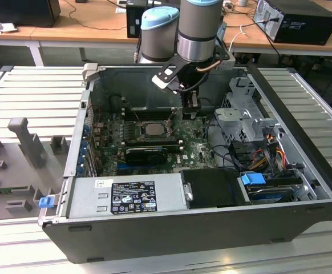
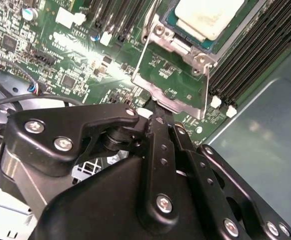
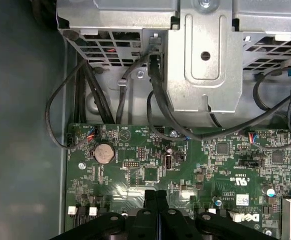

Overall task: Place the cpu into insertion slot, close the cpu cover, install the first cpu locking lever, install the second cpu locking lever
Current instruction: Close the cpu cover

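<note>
The black two-fingered hand [image 2: 157,116] is closed, fingertips together and gripping nothing, just beside the free edge of the thin grey metal cpu cover [image 2: 174,103], which lies swung open toward it. Beyond the cover's hinge, the beige square cpu [image 2: 205,17] sits in the dark-framed insertion slot [image 2: 171,20].

The arm [image 1: 197,28] is a stack of grey metal tubes with a pale blue cap [image 1: 159,17] on its joint, and a brownish cable [image 1: 209,65] loops at the wrist. The gripper [image 2: 157,116] is matte black, made of flat linkage bars [image 2: 205,175] pinned with silver screws [image 2: 164,203], ending in two narrow, straight fingers [image 3: 150,197]
</note>
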{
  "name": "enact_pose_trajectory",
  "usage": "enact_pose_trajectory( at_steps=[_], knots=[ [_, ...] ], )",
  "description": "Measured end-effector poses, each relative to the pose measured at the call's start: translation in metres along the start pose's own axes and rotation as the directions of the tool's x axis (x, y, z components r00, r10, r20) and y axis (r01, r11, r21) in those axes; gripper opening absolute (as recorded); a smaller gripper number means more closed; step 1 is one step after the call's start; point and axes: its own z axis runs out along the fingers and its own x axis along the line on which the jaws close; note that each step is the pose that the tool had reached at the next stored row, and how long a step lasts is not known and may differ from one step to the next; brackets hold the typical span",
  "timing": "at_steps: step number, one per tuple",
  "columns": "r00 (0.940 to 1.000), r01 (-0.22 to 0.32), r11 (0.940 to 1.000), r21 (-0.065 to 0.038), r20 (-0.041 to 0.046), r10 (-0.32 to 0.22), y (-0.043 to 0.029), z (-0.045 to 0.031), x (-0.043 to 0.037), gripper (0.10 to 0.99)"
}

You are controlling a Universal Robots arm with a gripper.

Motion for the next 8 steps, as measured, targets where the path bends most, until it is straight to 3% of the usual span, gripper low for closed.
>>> enact_pose_trajectory(
  at_steps=[8],
  knots=[
    [1.0,0.0,1.0,0.0,0.0001,0.0,-0.0097,-0.0004,0.0002,0.106]
  ],
)
